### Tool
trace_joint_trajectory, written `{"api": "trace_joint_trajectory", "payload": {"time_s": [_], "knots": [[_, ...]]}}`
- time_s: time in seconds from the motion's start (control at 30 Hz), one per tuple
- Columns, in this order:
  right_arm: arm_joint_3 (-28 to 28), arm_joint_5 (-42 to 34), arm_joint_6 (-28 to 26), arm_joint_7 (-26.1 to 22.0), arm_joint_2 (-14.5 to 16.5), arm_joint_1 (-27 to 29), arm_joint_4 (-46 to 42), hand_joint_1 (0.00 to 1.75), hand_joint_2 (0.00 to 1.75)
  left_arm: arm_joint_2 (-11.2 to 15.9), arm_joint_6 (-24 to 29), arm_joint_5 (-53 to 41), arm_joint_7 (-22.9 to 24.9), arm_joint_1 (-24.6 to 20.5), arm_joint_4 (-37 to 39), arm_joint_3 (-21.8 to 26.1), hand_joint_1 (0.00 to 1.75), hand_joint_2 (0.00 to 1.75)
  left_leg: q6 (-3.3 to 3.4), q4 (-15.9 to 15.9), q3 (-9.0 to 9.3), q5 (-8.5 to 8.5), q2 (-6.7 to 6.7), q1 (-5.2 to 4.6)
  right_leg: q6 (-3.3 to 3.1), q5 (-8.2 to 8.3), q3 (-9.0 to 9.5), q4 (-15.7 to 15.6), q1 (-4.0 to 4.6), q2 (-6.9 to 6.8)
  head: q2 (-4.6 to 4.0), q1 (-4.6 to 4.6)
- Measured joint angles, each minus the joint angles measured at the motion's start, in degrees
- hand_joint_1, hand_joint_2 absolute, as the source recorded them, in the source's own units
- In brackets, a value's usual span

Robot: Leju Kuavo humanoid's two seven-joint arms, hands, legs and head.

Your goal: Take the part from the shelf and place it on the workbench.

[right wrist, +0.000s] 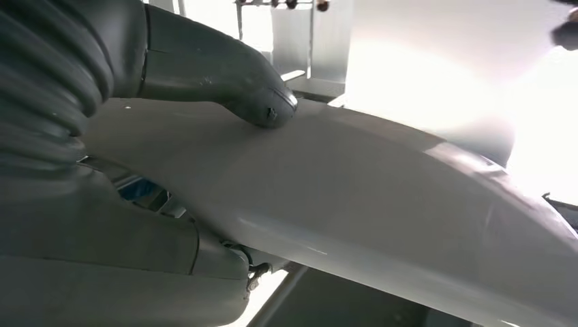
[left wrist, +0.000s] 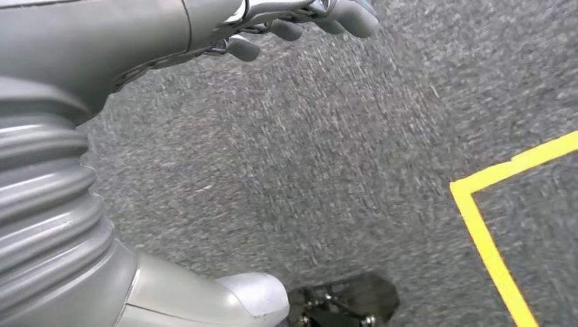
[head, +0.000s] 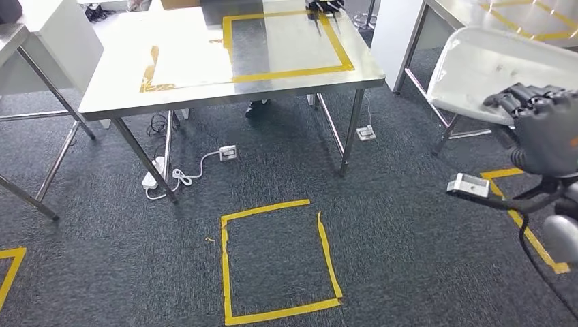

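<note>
Head view had the right hand (head: 545, 129) gripping the white curved part (head: 501, 68) at the right edge of frame, off to the right of the steel workbench (head: 191, 61) with yellow tape on top. Right wrist view showed the thumb (right wrist: 262, 102) pressed on the part's surface. Left hand (left wrist: 300, 20) hung over grey carpet (left wrist: 307, 157), fingers extended, holding nothing.

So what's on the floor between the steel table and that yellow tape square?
In the head view, mostly bare grey carpet lies between the table and the tape square. Near the table legs sit a white power strip and a floor socket.
</note>
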Motion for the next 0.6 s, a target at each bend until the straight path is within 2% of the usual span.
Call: {"api": "trace_joint_trajectory", "payload": {"time_s": [0.07, 0.13, 0.17, 0.2, 0.27, 0.3, 0.33, 0.37, 0.4, 0.43, 0.47, 0.5, 0.53, 0.6], "knots": [[2.9, -0.9, 0.2, -0.1, -0.3, -4.3, 2.4, 1.75, 1.75, 0.0, 0.0, 0.3, -0.1, -0.1, 0.0, 0.1, 0.00, 1.75, 0.62, -0.7, 0.81, -0.33, -0.05, 0.05, 0.72, 0.09, 0.60, 0.0, 0.09, 0.36, 0.00, 0.05], [5.7, 0.3, -0.8, 1.0, 0.3, -7.5, 4.9, 1.75, 1.75, 0.0, -0.1, 0.3, -0.2, -0.3, 0.0, 0.1, 0.00, 1.75, 1.27, -1.4, 2.67, -0.11, -0.11, 0.38, 1.24, 0.14, 0.31, 1.9, 0.13, 0.23, 0.00, 0.18], [7.0, 1.1, -1.6, 2.0, 0.6, -8.3, 5.8, 1.75, 1.75, 0.0, -0.1, 0.3, -0.2, -0.5, 0.0, 0.1, 0.00, 1.75, 1.48, -1.7, 3.54, -0.26, -0.19, 0.54, 1.49, -0.13, -0.93, 4.3, 0.08, 0.08, 0.00, 0.24], [8.1, 2.0, -2.4, 3.1, 0.9, -8.3, 6.4, 1.75, 1.75, 0.0, -0.3, 0.1, -0.2, -0.6, -0.1, 0.1, 0.00, 1.75, 1.66, -1.9, 4.17, -0.56, -0.34, 0.62, 1.76, -0.77, -3.07, 7.5, -0.02, -0.07, 0.00, 0.32], [9.7, 3.3, -3.5, 4.7, 1.3, -6.7, 6.8, 1.75, 1.75, 0.0, -0.6, -0.1, -0.1, -0.8, -0.1, 0.1, 0.00, 1.75, 1.74, -2.0, 5.16, -1.41, -0.78, 0.73, 2.30, -3.43, -8.22, 13.2, -0.21, -0.12, 0.00, 0.36], [10.3, 3.7, -3.8, 5.2, 1.4, -5.7, 6.8, 1.75, 1.75, 0.0, -0.7, -0.2, 0.0, -0.7, -0.1, 0.1, 0.00, 1.75, 1.68, -2.0, 5.79, -1.99, -1.00, 0.76, 2.48, -4.69, -10.26, 14.3, -0.33, -0.13, 0.00, 0.38], [10.8, 4.0, -4.0, 5.4, 1.4, -4.9, 6.8, 1.75, 1.75, 0.0, -0.8, -0.3, 0.0, -0.6, -0.1, 0.1, 0.00, 1.75, 1.57, -2.0, 6.51, -2.64, -1.13, 0.78, 2.58, -4.96, -11.45, 13.6, -0.42, -0.15, 0.00, 0.39], [11.2, 4.1, -4.1, 5.6, 1.5, -4.3, 6.8, 1.75, 1.75, 0.0, -0.8, -0.3, 0.1, -0.5, 0.0, 0.1, 0.00, 1.75, 1.42, -2.0, 7.37, -3.35, -1.21, 0.79, 2.61, -3.61, -11.85, 11.3, -0.50, -0.19, 0.00, 0.41], [11.5, 4.1, -4.2, 5.7, 1.5, -3.9, 6.8, 1.75, 1.75, 0.0, -0.8, -0.4, 0.1, -0.3, 0.0, 0.2, 0.00, 1.75, 1.24, -2.0, 8.04, -4.11, -1.23, 0.79, 2.57, -0.57, -11.67, 7.9, -0.56, -0.29, 0.00, 0.42], [11.7, 4.2, -4.2, 5.7, 1.5, -3.6, 6.8, 1.75, 1.75, 0.0, -0.8, -0.4, 0.1, -0.2, 0.0, 0.2, 0.00, 1.75, 1.01, -1.9, 8.88, -4.91, -1.23, 0.74, 2.45, 3.42, -11.38, 4.5, -0.56, -0.50, 0.00, 0.41], [11.9, 4.2, -4.2, 5.7, 1.5, -3.3, 6.8, 1.75, 1.75, 0.1, -0.8, -0.4, 0.1, -0.2, 0.0, 0.2, 0.00, 1.75, 0.70, -1.8, 9.32, -5.67, -1.25, 0.67, 2.17, 6.52, -10.97, 1.9, -0.43, -0.68, 0.00, 0.41], [12.1, 4.2, -4.2, 5.7, 1.6, -3.1, 6.8, 1.75, 1.75, 0.1, -0.8, -0.4, 0.1, -0.2, 0.0, 0.2, 0.00, 1.75, 0.36, -1.8, 9.72, -6.37, -1.20, 0.60, 1.85, 8.53, -10.64, 0.4, -0.26, -0.75, 0.00, 0.38], [12.2, 4.2, -4.2, 5.7, 1.6, -3.0, 6.8, 1.75, 1.75, 0.2, -0.8, -0.4, 0.2, -0.3, 0.0, 0.2, 0.00, 1.75, -0.02, -1.6, 10.29, -6.73, -1.14, 0.54, 1.46, 9.11, -10.43, 0.0, -0.17, -0.72, 0.00, 0.32], [12.2, 4.2, -4.3, 5.7, 1.6, -3.1, 6.8, 1.75, 1.75, 0.3, -0.8, -0.4, 0.1, -0.4, -0.1, 0.3, 0.00, 1.75, -0.68, -0.9, 10.67, -6.81, -0.93, 0.57, 0.52, 8.51, -9.41, -0.1, -0.20, -0.38, 0.00, 0.20]]}}
